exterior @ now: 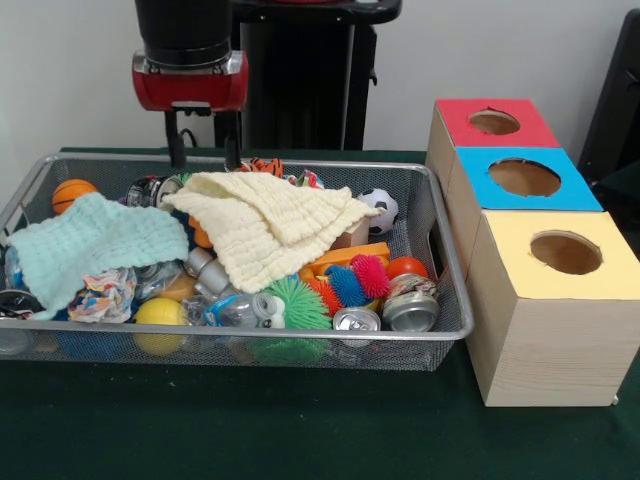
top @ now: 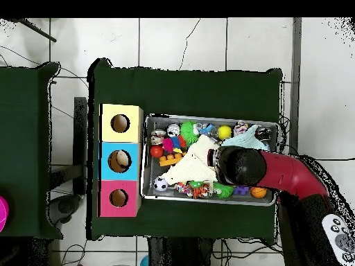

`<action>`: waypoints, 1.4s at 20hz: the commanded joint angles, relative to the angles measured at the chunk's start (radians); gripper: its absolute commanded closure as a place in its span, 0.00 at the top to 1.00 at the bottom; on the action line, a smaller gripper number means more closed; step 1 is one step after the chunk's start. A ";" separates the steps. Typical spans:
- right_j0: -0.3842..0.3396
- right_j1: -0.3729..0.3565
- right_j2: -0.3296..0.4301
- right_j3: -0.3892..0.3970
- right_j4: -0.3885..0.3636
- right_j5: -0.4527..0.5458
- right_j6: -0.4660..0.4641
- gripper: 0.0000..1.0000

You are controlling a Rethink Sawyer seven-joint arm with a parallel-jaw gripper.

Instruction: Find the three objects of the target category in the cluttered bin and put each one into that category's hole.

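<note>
The wire mesh bin (exterior: 452, 262) is full of toys; it also shows in the overhead view (top: 208, 118). One confetti-print film wad (exterior: 105, 295) lies at the front left, partly under a mint cloth (exterior: 90, 240). A crushed clear plastic bottle lies at the front middle. In the overhead view a wad (top: 240, 128) shows near a bin edge. A pale yellow cloth (exterior: 270, 220) covers the middle. The yellow box's hole (exterior: 566, 252) (top: 120, 123) is empty. My gripper (exterior: 204, 160) hangs open and empty over the middle of the bin, at the yellow cloth's edge.
Silver cans (exterior: 410, 310), spiky balls in green (exterior: 295, 303), blue (exterior: 347, 285) and pink (exterior: 372, 275), an orange ball (exterior: 72, 192), a soccer ball (exterior: 380, 210) and a yellow ball (exterior: 160, 315) fill the bin. Blue-topped (exterior: 525, 178) and red-topped (exterior: 494, 122) boxes stand behind the yellow one.
</note>
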 commanded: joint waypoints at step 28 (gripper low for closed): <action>-0.027 0.200 0.066 -0.228 -0.114 -0.006 -0.133 1.00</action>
